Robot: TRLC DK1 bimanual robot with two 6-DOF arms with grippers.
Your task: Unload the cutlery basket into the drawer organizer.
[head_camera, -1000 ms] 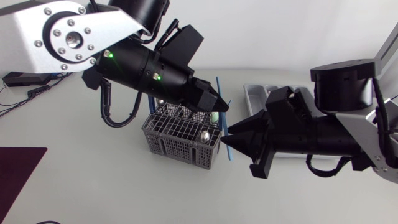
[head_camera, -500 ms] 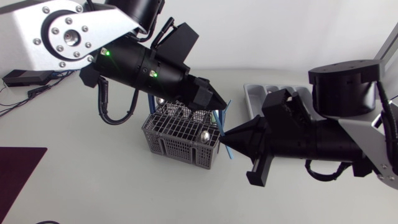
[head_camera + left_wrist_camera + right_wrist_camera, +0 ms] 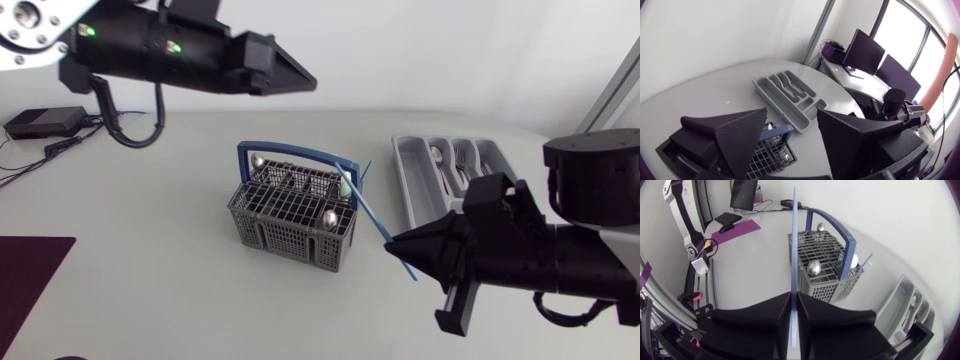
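The grey cutlery basket (image 3: 290, 215) with a blue handle (image 3: 290, 150) stands mid-table and holds spoons (image 3: 328, 218) and a thin blue stick (image 3: 364, 170) at its right corner. My right gripper (image 3: 392, 242) is to the right of the basket, shut on a second long blue stick (image 3: 368, 205) whose far end hangs over the basket's right edge. In the right wrist view this stick (image 3: 793, 245) runs straight out from the shut gripper (image 3: 794, 294), beside the basket (image 3: 822, 262). My left gripper (image 3: 303, 80) is high at the back left; its fingers (image 3: 740, 132) stand open and empty.
The grey drawer organizer (image 3: 410, 185) lies at the back right with spoons (image 3: 440, 158) in its compartments; it also shows ahead of the left gripper (image 3: 805, 107). A black box (image 3: 45, 122) with cables sits far left. A dark purple mat (image 3: 25, 270) covers the front left corner.
The left gripper opened, let go of the blue stick and pulled away up to the back left. The right gripper shut on the stick and drew it to the front right, off the basket.
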